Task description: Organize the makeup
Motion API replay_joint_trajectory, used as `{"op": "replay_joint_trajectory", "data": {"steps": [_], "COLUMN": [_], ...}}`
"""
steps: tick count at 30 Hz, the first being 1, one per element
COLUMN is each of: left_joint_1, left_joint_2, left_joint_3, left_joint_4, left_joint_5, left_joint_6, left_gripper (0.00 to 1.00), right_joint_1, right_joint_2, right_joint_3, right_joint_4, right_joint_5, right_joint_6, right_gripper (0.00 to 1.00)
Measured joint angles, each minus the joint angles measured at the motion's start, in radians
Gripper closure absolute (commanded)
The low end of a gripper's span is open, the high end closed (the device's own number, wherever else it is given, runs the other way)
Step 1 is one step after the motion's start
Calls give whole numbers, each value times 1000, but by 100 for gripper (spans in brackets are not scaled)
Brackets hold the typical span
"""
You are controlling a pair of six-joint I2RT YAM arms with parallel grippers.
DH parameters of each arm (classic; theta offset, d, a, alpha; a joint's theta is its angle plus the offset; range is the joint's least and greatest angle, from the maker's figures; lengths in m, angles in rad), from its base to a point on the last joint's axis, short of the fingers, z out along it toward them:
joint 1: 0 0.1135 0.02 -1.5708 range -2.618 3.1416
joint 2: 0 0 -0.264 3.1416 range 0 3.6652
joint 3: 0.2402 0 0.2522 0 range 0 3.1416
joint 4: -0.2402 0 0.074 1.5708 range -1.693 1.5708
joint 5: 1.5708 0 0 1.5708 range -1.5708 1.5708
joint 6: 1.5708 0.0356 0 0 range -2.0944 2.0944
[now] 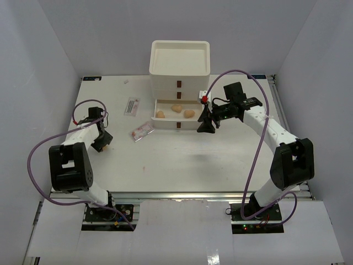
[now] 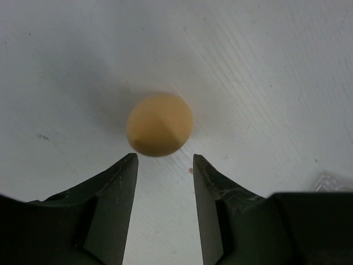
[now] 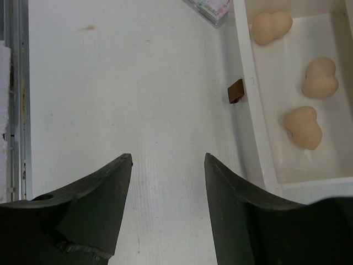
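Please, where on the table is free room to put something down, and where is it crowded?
Free: the bare table in front of the open drawer, up to the near edge. Crowded: left of the drawer, with sachet, packet, and a sponge before the left gripper; the right gripper stands beside the drawer's right end.

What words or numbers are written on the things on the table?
No text can be read.
The flat sachet: dark print, too small to read.
The clear packet: pink marks, too blurred to read.
The drawer box: no writing shows.
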State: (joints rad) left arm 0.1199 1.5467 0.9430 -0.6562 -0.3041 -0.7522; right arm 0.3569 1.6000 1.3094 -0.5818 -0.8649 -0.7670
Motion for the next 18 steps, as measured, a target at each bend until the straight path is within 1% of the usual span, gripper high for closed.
{"op": "replay_joint_trajectory", "data": {"steps": [3, 5, 7, 10, 11, 14, 18], "left_joint_1": [8, 10, 10, 10, 10, 12, 15], "left_joint_2": [57, 73, 76, 76, 75, 69, 20], "left_joint_3": [31, 46, 56, 59, 59, 59, 58], "left_joint_4": [9, 9, 13, 23, 25, 30, 39], "left_joint_5": [-8, -13, -21, -30, -30, -23, 48], "left_joint_6": [7, 12, 15, 21, 22, 26, 30], "left_gripper": [78, 84, 92, 98, 100, 100, 100], "right_joint_1": [0, 0, 0, 0, 0, 0, 0], "right_joint_2": [-10, -16, -18, -21, -21, -22, -23], "right_joint_3": [0, 0, 0, 0, 0, 0, 0], "right_joint_4": [0, 0, 0, 0, 0, 0, -1], "right_joint_5": [6, 11, 15, 19, 20, 22, 25], "right_joint_6": [0, 0, 0, 0, 0, 0, 0], "right_gripper": [38, 38, 38, 38, 38, 38, 38]}}
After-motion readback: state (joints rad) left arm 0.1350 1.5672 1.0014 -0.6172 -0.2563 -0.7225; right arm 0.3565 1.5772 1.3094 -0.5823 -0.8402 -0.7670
